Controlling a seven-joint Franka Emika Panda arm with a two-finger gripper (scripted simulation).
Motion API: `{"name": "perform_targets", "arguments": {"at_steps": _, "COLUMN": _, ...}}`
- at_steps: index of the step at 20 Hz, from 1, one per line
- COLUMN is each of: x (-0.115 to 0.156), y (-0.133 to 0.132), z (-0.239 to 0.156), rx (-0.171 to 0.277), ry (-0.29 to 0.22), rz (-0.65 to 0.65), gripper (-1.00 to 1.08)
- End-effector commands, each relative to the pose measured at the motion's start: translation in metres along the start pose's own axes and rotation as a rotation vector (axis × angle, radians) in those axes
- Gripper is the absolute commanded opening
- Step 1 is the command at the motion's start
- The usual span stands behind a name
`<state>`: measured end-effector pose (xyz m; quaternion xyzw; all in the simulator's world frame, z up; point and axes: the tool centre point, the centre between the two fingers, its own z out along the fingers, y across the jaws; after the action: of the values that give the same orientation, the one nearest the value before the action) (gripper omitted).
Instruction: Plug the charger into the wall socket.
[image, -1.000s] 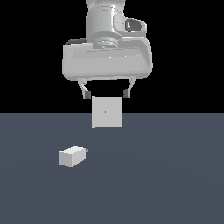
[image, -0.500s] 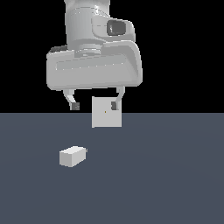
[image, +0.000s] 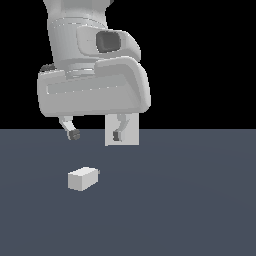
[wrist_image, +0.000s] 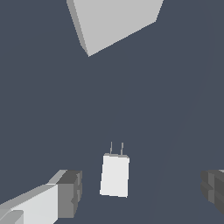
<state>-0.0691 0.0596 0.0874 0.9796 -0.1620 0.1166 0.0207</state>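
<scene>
On the dark desk (image: 200, 210), toward the exterior view's left, the charger (image: 82, 178) lies flat, prongs pointing at the wall socket (image: 128, 135), which stands upright farther back and well apart. Above them the pincer (image: 95, 135) hangs with fingers spread wide, holding nothing; one fingertip (image: 117, 135) overlaps the panel.

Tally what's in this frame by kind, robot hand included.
Charger: 1
Wall socket: 1
Hand, open and holding nothing: 1
Total: 3
</scene>
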Motion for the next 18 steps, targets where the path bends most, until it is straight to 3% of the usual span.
{"name": "perform_targets", "arguments": {"at_steps": 1, "x": -0.004, "y": -0.004, "z": 0.005, "rx": -0.004, "ry": 0.019, "rz": 0.021, "gripper": 1.00}}
{"name": "perform_targets", "arguments": {"at_steps": 18, "x": -0.016, "y": -0.016, "z": 0.022, "rx": -0.022, "ry": 0.076, "rz": 0.089, "gripper": 1.00}}
